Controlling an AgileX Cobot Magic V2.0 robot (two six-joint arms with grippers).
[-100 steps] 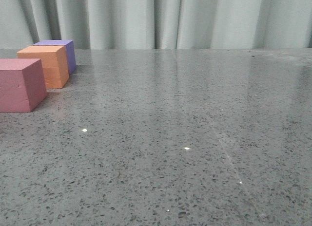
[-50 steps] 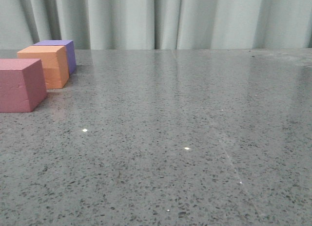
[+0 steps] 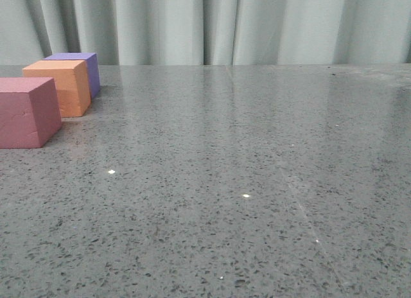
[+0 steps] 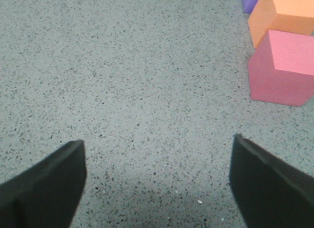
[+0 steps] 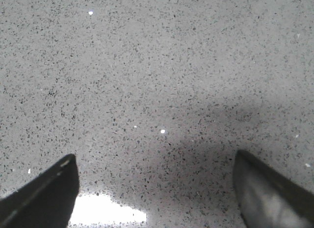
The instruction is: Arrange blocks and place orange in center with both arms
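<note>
No readable text, labels, brands, numbers or signs on anything

The table (image 3: 257, 182) looks like polished speckled grey stone, smooth and glossy, with small bright glints and soft reflections. The pink-red block (image 3: 26, 112), the orange block (image 3: 59, 86) and the purple block (image 3: 87, 67) look like matt foam with a soft, dull surface. The curtain (image 3: 212, 25) behind is pale, pleated cloth. The left tool (image 4: 157, 188) and right tool (image 5: 157, 193) have dark, matt fingers.
</note>
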